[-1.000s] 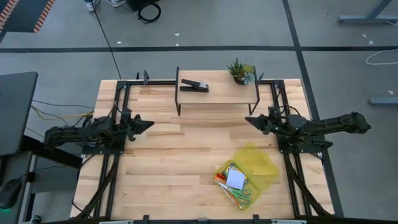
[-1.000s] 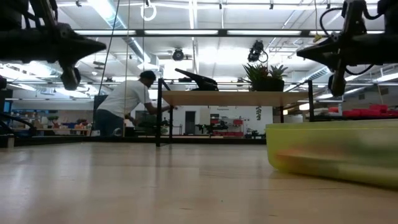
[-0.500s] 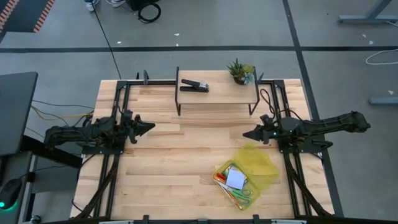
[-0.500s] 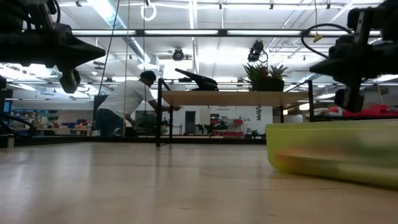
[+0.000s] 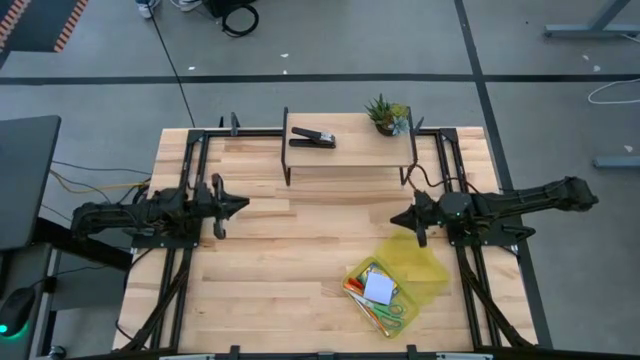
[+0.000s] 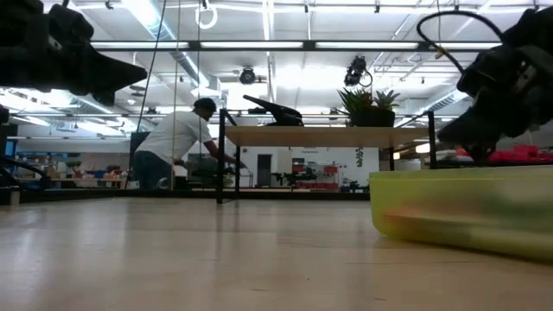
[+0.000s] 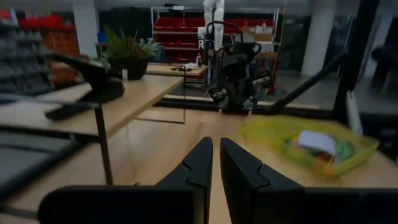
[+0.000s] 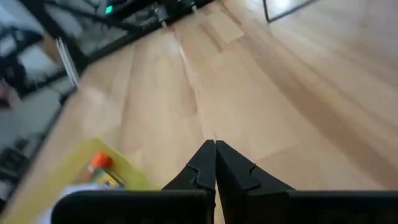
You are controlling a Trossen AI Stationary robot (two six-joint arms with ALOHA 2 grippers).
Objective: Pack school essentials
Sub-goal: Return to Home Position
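A translucent yellow-green case [image 5: 385, 292] lies open near the table's near right, its lid [image 5: 420, 260] folded back toward the far right. Inside it I see a pale blue notepad [image 5: 379, 288], green-handled scissors [image 5: 391, 316] and orange pencils [image 5: 353, 289]. The case also shows in the low view [image 6: 467, 212] and the left wrist view [image 7: 311, 146]. My right gripper [image 5: 397, 219] [image 8: 215, 150] hangs shut above the wood, just beyond the lid's far corner and tipped downward. My left gripper [image 5: 242, 205] [image 7: 216, 154] hovers shut at the table's left.
A low wooden shelf [image 5: 350, 150] stands at the far edge, carrying a black stapler [image 5: 312, 138] and a small potted plant [image 5: 387, 115]. Bare wood lies between the two arms. A person [image 6: 177, 138] bends over in the room behind the table.
My right gripper has moved toward the near edge, closer to the case's lid, and has tipped its fingers downward. My left gripper has turned about its own axis while staying at the table's left. The case and its contents have stayed put.
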